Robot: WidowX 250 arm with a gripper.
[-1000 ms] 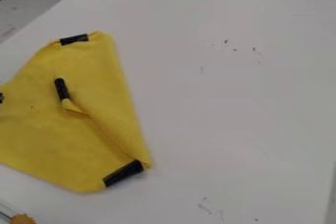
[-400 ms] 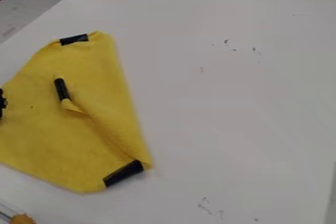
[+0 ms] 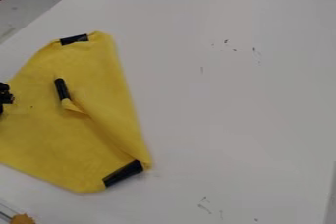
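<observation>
I'm seeing my claw at the left, but can't tell if it's open. The yellow cloth is lying on the table, mostly right of it, stretching far to near.

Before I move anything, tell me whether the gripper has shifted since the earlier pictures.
Yes; the gripper has moved rightward in the view, nearer the middle black strip on the yellow cloth.
</observation>
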